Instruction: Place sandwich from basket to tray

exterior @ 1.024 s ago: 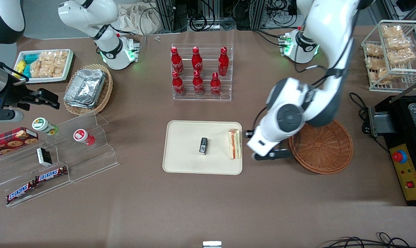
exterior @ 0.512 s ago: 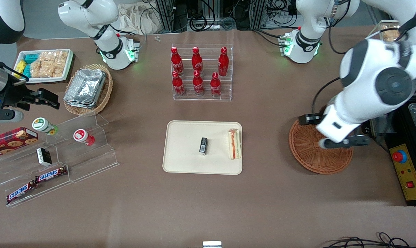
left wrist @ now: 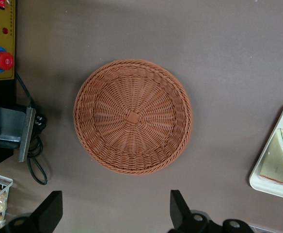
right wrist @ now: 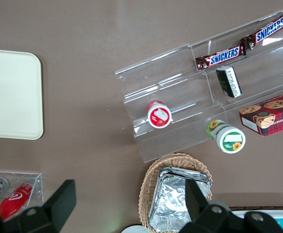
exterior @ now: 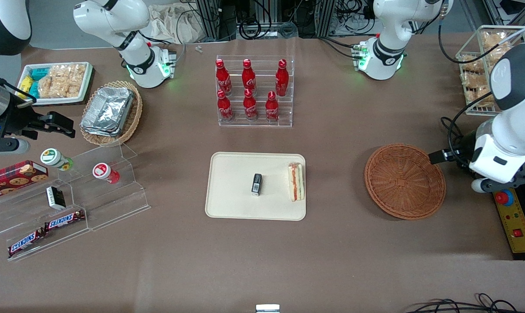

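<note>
Brown desk (exterior: 332,243) held the tray (exterior: 232,182), with the sandwich (exterior: 296,181) lying on its edge nearest the basket (exterior: 405,181). Toward the working arm's end, the claw (left wrist: 115,213) hung above the desk, fingers spread, holding nothing.

Reddish-brown woven basket (exterior: 405,181) — cream tray (exterior: 232,187).

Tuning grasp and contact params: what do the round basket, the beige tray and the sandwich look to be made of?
Basket: woven wicker, reddish-brown, matte; radial weave shows.
Tray: probably moulded plastic, cream, smooth, low rim, rounded corners.
Sandwich: soft white bread, red, orange and green layers at the cut edge; possibly film-wrapped, cannot tell.
Gripper: open above the table beside the basket.
</note>
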You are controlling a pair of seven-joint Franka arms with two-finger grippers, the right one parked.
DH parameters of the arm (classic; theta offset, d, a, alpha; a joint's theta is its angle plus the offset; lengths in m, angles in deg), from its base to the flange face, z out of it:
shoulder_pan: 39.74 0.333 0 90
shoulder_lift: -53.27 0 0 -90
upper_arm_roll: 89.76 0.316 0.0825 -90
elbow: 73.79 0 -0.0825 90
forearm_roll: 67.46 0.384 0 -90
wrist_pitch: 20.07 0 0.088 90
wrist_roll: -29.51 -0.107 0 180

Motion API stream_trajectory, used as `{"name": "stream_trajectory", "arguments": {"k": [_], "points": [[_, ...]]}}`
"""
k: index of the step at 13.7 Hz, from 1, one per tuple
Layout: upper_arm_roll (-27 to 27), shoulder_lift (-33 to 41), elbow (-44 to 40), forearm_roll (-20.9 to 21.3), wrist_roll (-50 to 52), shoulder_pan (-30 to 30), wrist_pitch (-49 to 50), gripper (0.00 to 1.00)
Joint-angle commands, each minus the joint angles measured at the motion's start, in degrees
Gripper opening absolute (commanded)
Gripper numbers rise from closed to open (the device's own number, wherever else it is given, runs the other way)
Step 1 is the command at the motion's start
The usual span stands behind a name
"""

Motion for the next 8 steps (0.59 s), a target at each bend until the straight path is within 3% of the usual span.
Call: {"name": "stream_trajectory", "arguments": {"k": [1, 4, 8], "points": [[-0.9, 0.1, -0.3, -0.7, -2.2, 0.1, 1.3, 0.99], [-0.9, 0.1, -0.2, -1.7, -7.9, 0.2, 2.5, 0.99], [-0.7, -0.1, -0.3, -2.4, -7.4, 0.3, 2.6, 0.99]]}}
